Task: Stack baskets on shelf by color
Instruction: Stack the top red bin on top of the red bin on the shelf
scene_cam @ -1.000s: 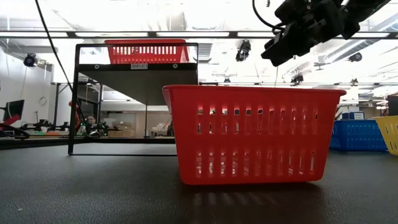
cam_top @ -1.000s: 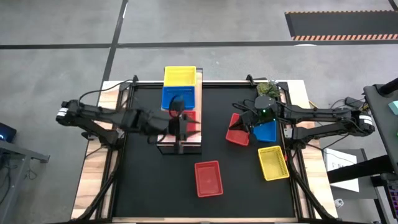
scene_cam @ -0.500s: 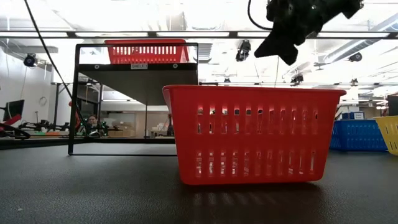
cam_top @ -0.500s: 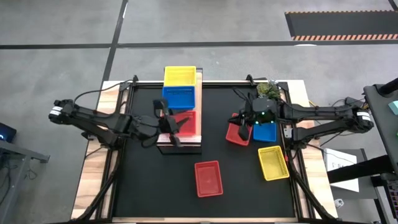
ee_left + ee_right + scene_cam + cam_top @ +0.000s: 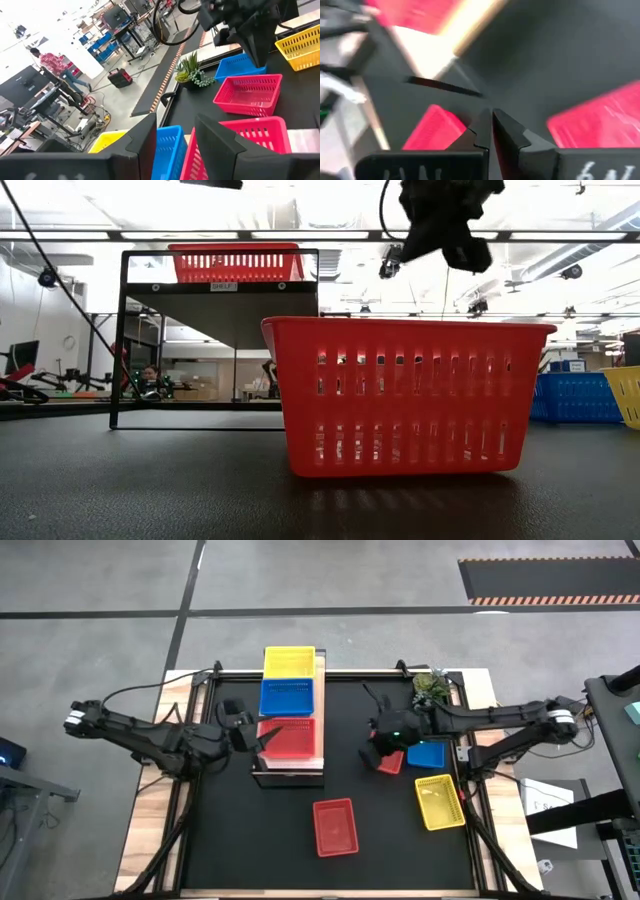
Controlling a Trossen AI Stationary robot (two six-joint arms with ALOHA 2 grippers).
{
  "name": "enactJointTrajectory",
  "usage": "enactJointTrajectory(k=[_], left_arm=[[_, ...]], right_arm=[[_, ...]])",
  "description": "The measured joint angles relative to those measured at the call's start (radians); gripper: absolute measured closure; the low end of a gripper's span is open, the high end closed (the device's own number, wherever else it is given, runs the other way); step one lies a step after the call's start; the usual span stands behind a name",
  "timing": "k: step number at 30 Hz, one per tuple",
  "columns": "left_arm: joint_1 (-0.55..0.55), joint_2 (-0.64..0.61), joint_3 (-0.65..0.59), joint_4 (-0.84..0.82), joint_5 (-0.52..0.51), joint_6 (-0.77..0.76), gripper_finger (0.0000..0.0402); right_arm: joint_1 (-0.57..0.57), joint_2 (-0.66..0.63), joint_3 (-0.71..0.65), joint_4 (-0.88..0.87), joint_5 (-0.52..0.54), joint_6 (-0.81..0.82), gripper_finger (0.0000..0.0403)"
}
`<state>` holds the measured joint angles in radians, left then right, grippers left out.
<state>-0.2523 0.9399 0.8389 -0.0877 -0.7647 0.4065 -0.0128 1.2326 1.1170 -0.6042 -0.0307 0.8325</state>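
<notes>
Left of the shelf [image 5: 290,772], your left end effector [image 5: 262,739] sits open at the edge of the shelf's red basket [image 5: 292,737]. Yellow basket [image 5: 289,662] and blue basket [image 5: 287,697] fill the plank's far end. Right of the shelf, bare tabletop [image 5: 230,830] separates it from your right end effector [image 5: 376,757], closed, over another red mesh basket [image 5: 392,762].

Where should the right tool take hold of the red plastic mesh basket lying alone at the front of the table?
Probably a long rim wall of the red plastic mesh basket, coming from above: it sits upright, open side up, clear of other baskets, so one finger can drop inside, one outside.
</notes>
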Motion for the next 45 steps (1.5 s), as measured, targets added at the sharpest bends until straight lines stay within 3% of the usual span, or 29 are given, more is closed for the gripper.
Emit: enactJointTrajectory(k=[7, 12, 20, 25, 35, 45], left_arm=[[-0.011, -0.075, -0.034, 0.002, 0.000, -0.008, 0.0283], [-0.033, -0.112, -0.040, 0.009, 0.000, -0.009, 0.0283], [-0.047, -0.117, -0.048, 0.000, 0.001, -0.010, 0.0283], [-0.051, -0.118, -0.050, -0.001, 0.000, -0.008, 0.0283], [-0.051, -0.118, -0.055, 0.001, 0.000, -0.009, 0.0283], [-0.051, -0.123, -0.057, -0.006, 0.000, -0.008, 0.0283]], right_arm=[[0.000, 0.237, 0.272, -0.481, 0.042, 0.019, 0.0389], [-0.012, 0.377, 0.385, -0.660, 0.041, 0.004, 0.0344], [-0.015, 0.480, 0.411, -0.653, 0.033, -0.077, 0.0224], [-0.011, 0.484, 0.395, -0.630, 0.035, -0.126, 0.0180], [-0.013, 0.478, 0.318, -0.591, 0.283, 0.197, 0.0176], [-0.013, 0.479, 0.218, -0.459, 0.296, 0.270, 0.0176]])
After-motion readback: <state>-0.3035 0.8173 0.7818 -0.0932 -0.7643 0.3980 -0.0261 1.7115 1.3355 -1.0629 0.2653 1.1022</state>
